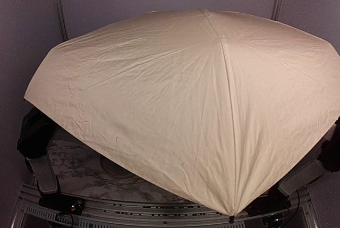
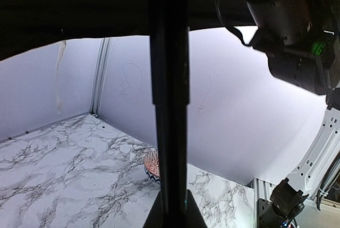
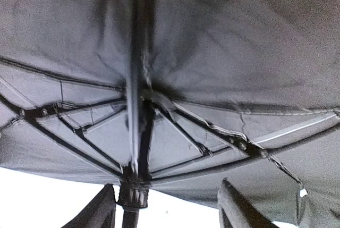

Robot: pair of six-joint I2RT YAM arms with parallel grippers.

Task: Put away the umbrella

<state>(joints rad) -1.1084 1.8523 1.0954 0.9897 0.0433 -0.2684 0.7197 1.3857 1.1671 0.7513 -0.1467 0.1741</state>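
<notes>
The umbrella (image 1: 196, 100) stands open, and its cream canopy covers most of the top view, hiding both grippers there. In the left wrist view its thin black shaft (image 2: 169, 90) runs straight up the middle, and my left gripper (image 2: 172, 212) is shut on it at the bottom edge. In the right wrist view I look up at the black lining, the ribs (image 3: 212, 137) and the runner (image 3: 132, 193). My right gripper (image 3: 167, 186) is open, with the shaft just inside its left finger (image 3: 101, 209). The handle is out of view.
A patterned bowl (image 2: 151, 166) sits on the marble table (image 2: 58, 169) behind the shaft; the canopy hides it in the top view. The right arm (image 2: 292, 26) hangs at the upper right of the left wrist view. Purple walls enclose the table.
</notes>
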